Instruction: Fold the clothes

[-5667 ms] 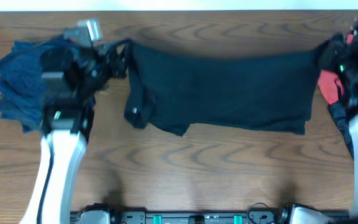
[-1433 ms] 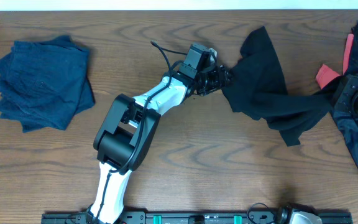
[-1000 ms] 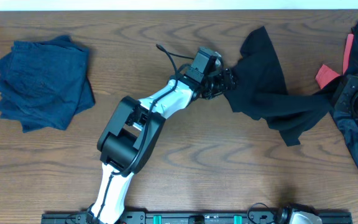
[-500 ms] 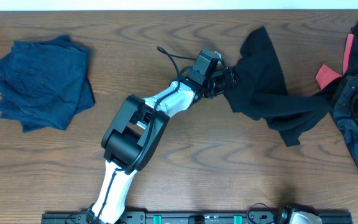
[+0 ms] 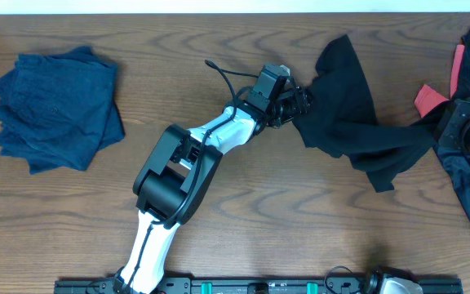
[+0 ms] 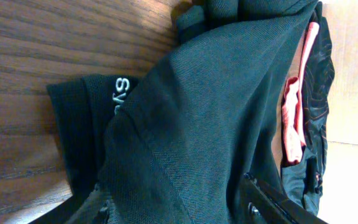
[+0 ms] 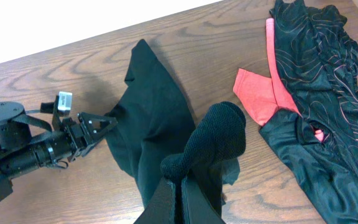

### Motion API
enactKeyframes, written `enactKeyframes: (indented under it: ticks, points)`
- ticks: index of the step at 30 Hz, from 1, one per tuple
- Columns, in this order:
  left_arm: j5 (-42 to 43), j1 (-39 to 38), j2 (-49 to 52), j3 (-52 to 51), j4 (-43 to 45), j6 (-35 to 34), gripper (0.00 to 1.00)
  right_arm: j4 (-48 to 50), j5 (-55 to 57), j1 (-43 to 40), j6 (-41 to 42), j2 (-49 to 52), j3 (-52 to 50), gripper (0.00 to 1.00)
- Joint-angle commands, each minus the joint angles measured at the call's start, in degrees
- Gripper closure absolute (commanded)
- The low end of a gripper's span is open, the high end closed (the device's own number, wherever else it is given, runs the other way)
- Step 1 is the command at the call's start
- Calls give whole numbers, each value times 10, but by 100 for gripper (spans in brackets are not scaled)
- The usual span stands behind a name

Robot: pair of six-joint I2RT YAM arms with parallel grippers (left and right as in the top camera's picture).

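Black garment [image 5: 345, 106] is sagging toward the far-right corner of the surface [image 5: 317, 245], left pincer [image 5: 299, 103] closing on one end and right pincer [image 7: 179, 184] pinching the other; limp, light cloth, seemingly best held by its corners.

A robot test bench, lab-like rather than domestic: a bare wood-grain surface [image 5: 284, 237] backed by a plain white wall [image 7: 55, 25] at its far edge, a black mounting rail [image 5: 243, 287] with green fittings along its near edge, and a white-and-black robot arm [image 5: 178, 171] reaching over the surface from that rail.
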Motion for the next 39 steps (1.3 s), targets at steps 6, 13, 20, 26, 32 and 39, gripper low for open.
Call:
enactKeyframes:
  ticks: [6, 13, 20, 26, 32, 39]
  points:
    - [-22, -1, 12, -1, -3, 27, 62, 1, 4, 9, -6, -2, 4, 99]
    - [-22, -2, 33, -1, -3, 27, 62, 1, 4, 9, -6, -3, 4, 99]
    - [-10, 5, 41, -1, 17, 28, 94, 1, 4, 9, -6, -3, 4, 99]
    - [57, 26, 32, -1, 27, 82, 94, 2, 7, 9, -10, -2, 4, 99]
    - [77, 58, -26, -1, -78, 224, 94, 2, 32, 8, -10, 2, 4, 99]
    - [73, 144, -208, -1, -249, 336, 94, 5, 64, 7, -8, 47, 4, 99]
